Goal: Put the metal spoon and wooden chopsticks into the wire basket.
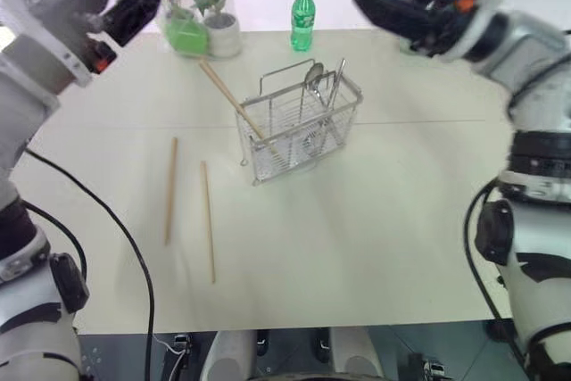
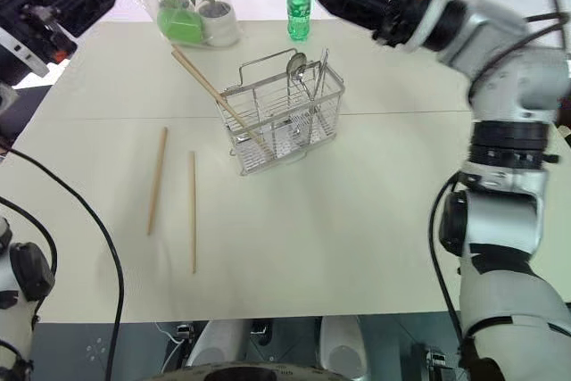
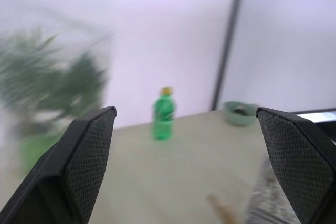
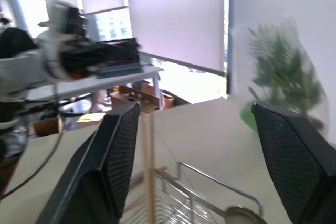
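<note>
On the table, down to my left, two wooden chopsticks [image 1: 170,190] lay side by side and a little apart, long axes running away from me, left of the wire basket [image 1: 299,127]. Two more sticks [image 1: 230,100] leaned out of that basket, and the metal spoon [image 1: 313,78] stood inside it. My left gripper [image 1: 120,8] hung spread and empty above them, nearer than my right gripper [image 1: 393,6], also spread, to the right of the basket.

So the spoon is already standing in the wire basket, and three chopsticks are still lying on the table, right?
Not quite: two chopsticks lie on the table, as the left eye view shows. The spoon does stand in the wire basket, where more chopsticks lean.
</note>
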